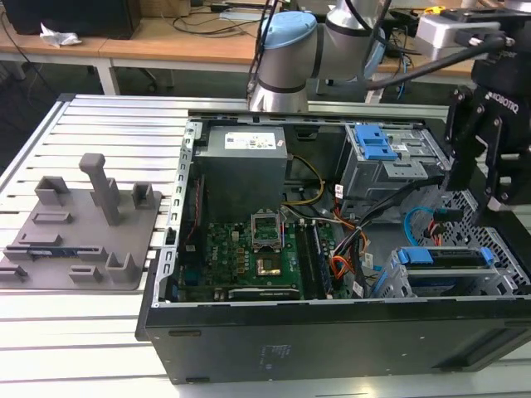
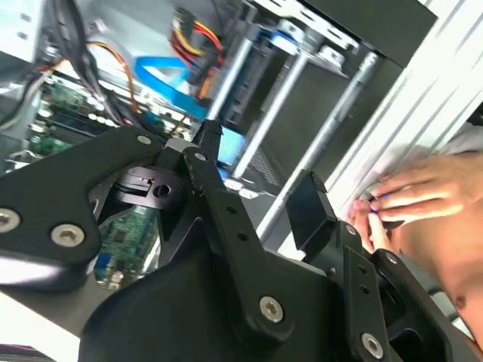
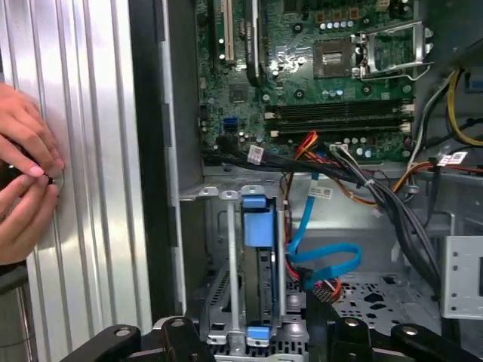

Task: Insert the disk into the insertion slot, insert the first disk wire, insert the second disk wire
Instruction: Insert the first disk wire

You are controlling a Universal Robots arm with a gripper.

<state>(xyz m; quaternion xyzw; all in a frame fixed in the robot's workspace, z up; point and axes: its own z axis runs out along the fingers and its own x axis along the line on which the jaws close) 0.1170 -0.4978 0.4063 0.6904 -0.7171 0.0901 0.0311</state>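
**Exterior view**
- Case (image 1: 332,340): lying open on the worktop (image 1: 108,124), toward the edge at the exterior view's right.
- Slot (image 1: 397,280): sitting in the case's near corner, at the exterior view's right.
- Disk (image 1: 444,257): standing on edge inside the slot, its blue carrier showing along the upper edge.
- Gripper (image 1: 474,186): hanging over the case's far side, above and beyond the slot. Its fingers are spreading wide, carrying nothing and touching nothing.
- Fixture (image 1: 75,224): resting near the worktop's edge at the exterior view's left, well apart from the case.

**Second wrist view**
- Gripper (image 2: 256,166): fingers standing apart, with nothing between them.
- Blue cable (image 2: 162,79): curving loose inside the case.
- Hands (image 2: 415,204): a person's, resting on the worktop outside the case wall.

**First wrist view**
- Disk (image 3: 254,226): showing edge-on between the rails of the slot (image 3: 230,279).
- Blue cable (image 3: 321,260): looping just beside the disk, with red-orange wires (image 3: 328,290) lying under the loop.
- Hands (image 3: 23,143): lying on the worktop (image 3: 90,151), apart from the case.

**Progress**
- The disk is looking seated, so the first step appears done.
- I cannot tell whether either plug is sitting in the disk. Both wires are looking slack, so those two steps are probably remaining.
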